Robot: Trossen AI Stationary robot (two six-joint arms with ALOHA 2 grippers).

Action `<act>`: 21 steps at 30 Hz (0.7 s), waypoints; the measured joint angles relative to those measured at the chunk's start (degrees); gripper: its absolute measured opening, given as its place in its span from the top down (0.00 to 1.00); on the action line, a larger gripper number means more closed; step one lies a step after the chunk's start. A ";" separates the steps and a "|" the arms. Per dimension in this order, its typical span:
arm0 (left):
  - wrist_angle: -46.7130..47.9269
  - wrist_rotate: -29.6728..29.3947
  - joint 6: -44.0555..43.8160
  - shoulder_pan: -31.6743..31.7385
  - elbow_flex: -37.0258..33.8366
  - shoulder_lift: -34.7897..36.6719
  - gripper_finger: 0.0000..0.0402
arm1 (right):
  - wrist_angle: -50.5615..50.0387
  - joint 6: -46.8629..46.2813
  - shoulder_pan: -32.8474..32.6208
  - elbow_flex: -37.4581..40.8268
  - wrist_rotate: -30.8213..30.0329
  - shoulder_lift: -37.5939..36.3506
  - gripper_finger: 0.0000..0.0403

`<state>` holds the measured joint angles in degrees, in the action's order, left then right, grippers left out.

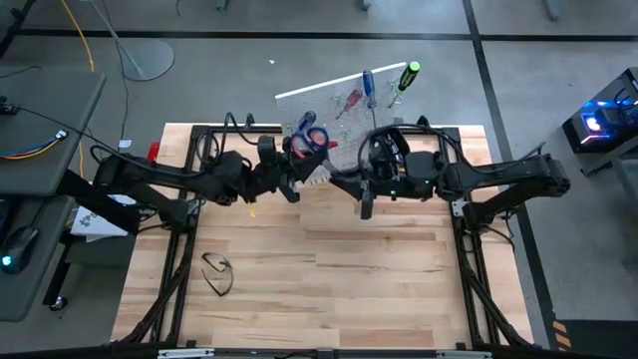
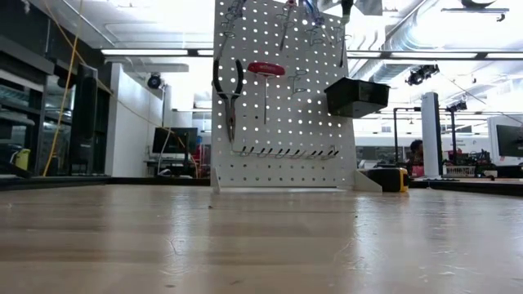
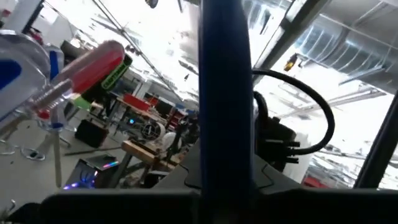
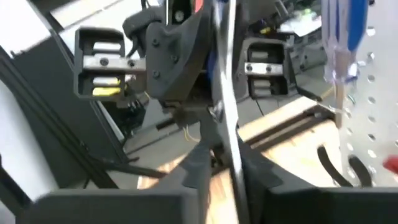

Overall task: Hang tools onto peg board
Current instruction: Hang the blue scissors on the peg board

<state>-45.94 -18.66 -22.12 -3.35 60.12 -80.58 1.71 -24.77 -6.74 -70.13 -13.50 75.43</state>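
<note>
The white peg board (image 2: 282,98) stands upright at the table's far edge, with dark-handled pliers (image 2: 229,86), a red-handled tool (image 2: 265,69) and a black bin (image 2: 357,96) hanging on it. From above, blue (image 1: 368,85), red (image 1: 351,100) and green-black (image 1: 407,75) screwdrivers show on the peg board (image 1: 329,95). My left gripper (image 1: 299,170) and right gripper (image 1: 351,184) face each other just in front of the board, above the low view. A pair of scissors with blue-and-red handles spans between them. My left gripper is shut on it; my right gripper is opening. My left gripper holds the scissors by their blue handle (image 3: 224,143). The handle runs lengthwise between the fingers and is lifted clear of the table; the fingers themselves are hidden behind it. My right gripper has a metal blade (image 4: 231,155) between its two fingers (image 4: 202,155), coming level from the table's right side, along the blade.
A pair of glasses (image 1: 217,271) lies on the wooden table (image 1: 329,289) toward its near left. A yellow tape measure (image 2: 396,178) sits to the right of the board's foot. The black frame (image 1: 179,249) borders the table on both sides.
</note>
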 joint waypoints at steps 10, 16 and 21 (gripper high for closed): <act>22.57 6.59 4.88 -0.34 -0.03 5.37 0.94 | -11.16 -2.83 -0.43 -0.02 -0.06 -6.65 0.50; 23.39 6.65 8.32 -0.79 0.59 4.63 0.94 | -4.72 -1.92 -0.38 -0.09 -0.24 -6.53 0.47; 25.58 9.86 10.29 -0.79 5.11 0.97 0.94 | -3.71 0.58 -0.38 -0.09 -1.40 -4.06 0.46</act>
<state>-20.36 -8.80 -11.84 -4.14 65.23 -79.61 -2.01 -24.19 -7.11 -70.22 -14.90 71.36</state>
